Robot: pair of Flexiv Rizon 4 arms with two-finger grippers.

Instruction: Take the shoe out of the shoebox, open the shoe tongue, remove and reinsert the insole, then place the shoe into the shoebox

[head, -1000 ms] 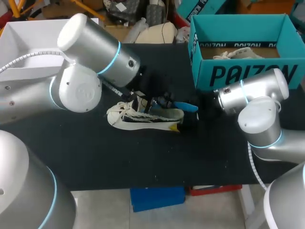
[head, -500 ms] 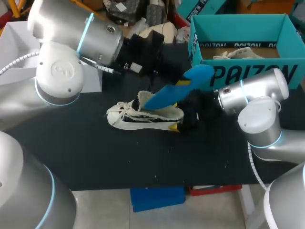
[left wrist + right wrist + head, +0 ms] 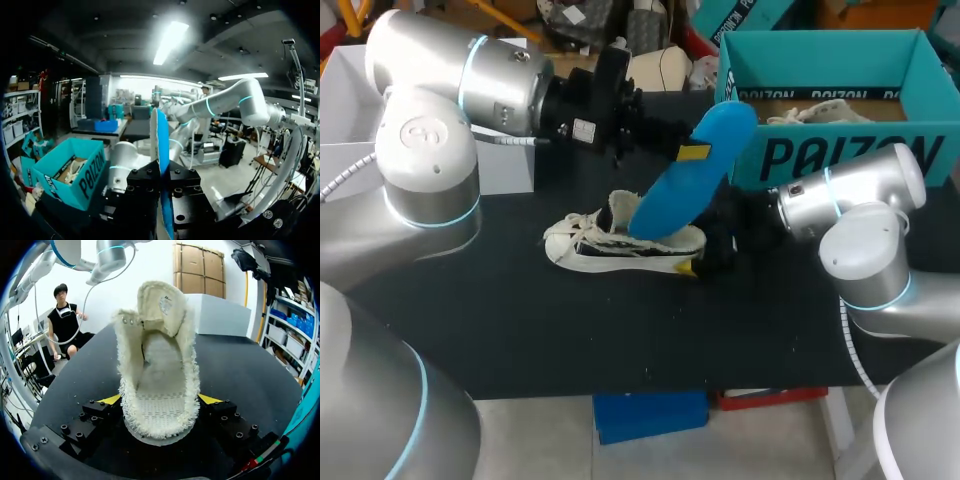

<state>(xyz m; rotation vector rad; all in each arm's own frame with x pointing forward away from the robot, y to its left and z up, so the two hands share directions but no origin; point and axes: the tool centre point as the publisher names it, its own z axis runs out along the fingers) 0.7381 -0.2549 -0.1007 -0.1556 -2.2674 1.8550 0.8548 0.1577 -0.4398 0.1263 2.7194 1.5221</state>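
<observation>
A cream low-top shoe [image 3: 620, 245] stands upright on the black table [image 3: 520, 330], tongue folded open. My right gripper [image 3: 720, 245] is shut on its heel; in the right wrist view the shoe [image 3: 157, 365] stands between the yellow fingertips [image 3: 111, 400], which touch both sides, and its inside is bare. My left gripper [image 3: 655, 135] hangs above and behind the shoe, shut on the blue insole [image 3: 692, 170]. The insole's lower end is clear of the shoe's opening. It shows edge-on as the blue insole [image 3: 161, 145] in my left gripper [image 3: 161, 175].
The teal shoebox [image 3: 830, 155] stands open at the back right, close behind my right arm, with a second cream shoe [image 3: 820, 112] inside. A white box [image 3: 380, 100] sits at the back left. The shoebox [image 3: 75, 170] also shows beside my left gripper.
My left gripper has pulled the blue insole up out of the shoe and lifted toward the back. The shoe and my right gripper have stayed put.
</observation>
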